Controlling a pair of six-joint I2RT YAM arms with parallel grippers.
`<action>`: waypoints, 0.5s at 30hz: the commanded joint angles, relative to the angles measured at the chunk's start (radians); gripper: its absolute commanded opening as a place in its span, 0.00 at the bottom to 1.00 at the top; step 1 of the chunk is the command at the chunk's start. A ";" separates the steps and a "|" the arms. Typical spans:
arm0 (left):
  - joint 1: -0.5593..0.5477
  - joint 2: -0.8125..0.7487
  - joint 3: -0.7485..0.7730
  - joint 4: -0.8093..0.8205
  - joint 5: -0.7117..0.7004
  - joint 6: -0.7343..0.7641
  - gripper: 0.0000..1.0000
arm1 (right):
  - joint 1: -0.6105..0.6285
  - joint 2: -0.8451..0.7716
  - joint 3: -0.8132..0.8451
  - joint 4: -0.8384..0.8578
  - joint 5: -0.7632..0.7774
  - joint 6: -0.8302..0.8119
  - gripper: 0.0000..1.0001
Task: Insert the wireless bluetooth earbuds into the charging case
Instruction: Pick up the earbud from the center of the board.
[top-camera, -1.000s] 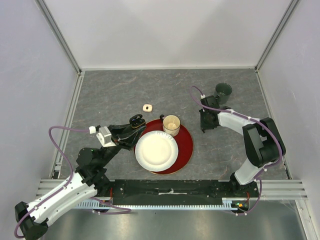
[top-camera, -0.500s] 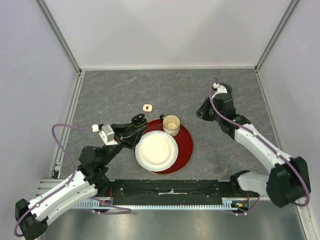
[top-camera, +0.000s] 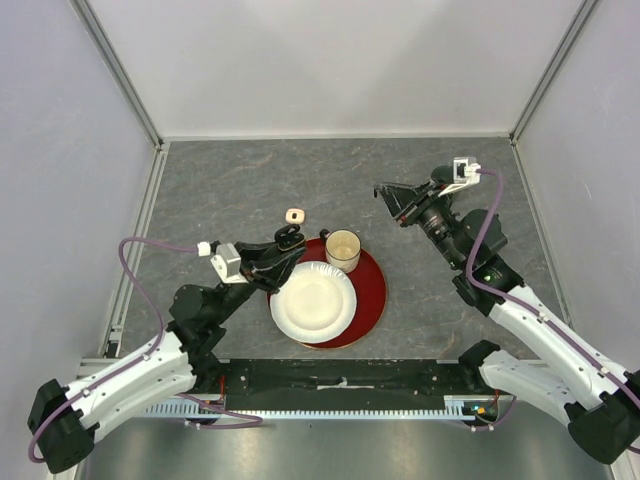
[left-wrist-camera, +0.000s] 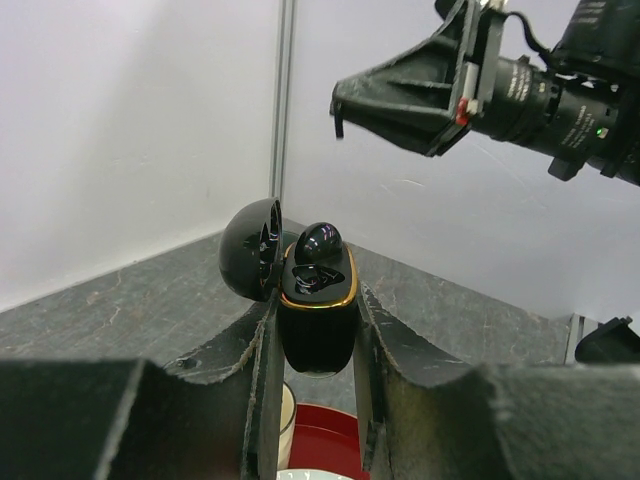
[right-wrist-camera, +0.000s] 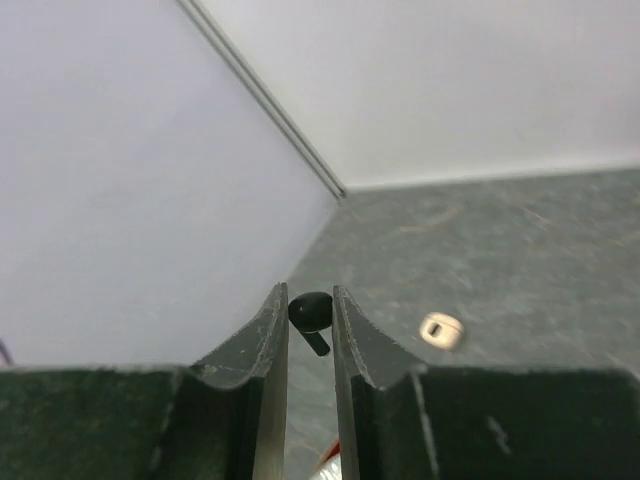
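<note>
Grey table (top-camera: 220, 190) carries red plate (top-camera: 372, 290), white paper plate (top-camera: 313, 300) on it, cream mug (top-camera: 343, 248) at far rim. Left tool (left-wrist-camera: 315, 298) clamped tight on open black charging case (left-wrist-camera: 318, 340), upright, seated earbud (left-wrist-camera: 318, 240) inside. Right tool (right-wrist-camera: 310, 292), raised well apart, nearly closed, pinches loose black earbud (right-wrist-camera: 310, 312) between its tips.

The charging case (left-wrist-camera: 318, 330) is glossy black with a gold rim. It stands upright, clamped between the fingers of the left hand (left-wrist-camera: 318, 300), with its lid (left-wrist-camera: 250, 250) swung open to the left. A black earbud (left-wrist-camera: 318, 241) sits in its top. A second black earbud (right-wrist-camera: 308, 311), stem slanting downward, is pinched in the right hand (right-wrist-camera: 309, 298), well apart from the case.
</note>
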 joint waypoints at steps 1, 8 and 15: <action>0.002 0.043 0.005 0.148 0.009 -0.030 0.02 | 0.048 -0.005 0.012 0.201 0.011 0.061 0.00; 0.001 0.139 0.011 0.257 0.027 -0.035 0.02 | 0.138 0.029 0.027 0.319 -0.022 0.090 0.00; 0.001 0.212 -0.001 0.372 0.032 -0.030 0.02 | 0.232 0.078 0.030 0.394 -0.077 0.088 0.00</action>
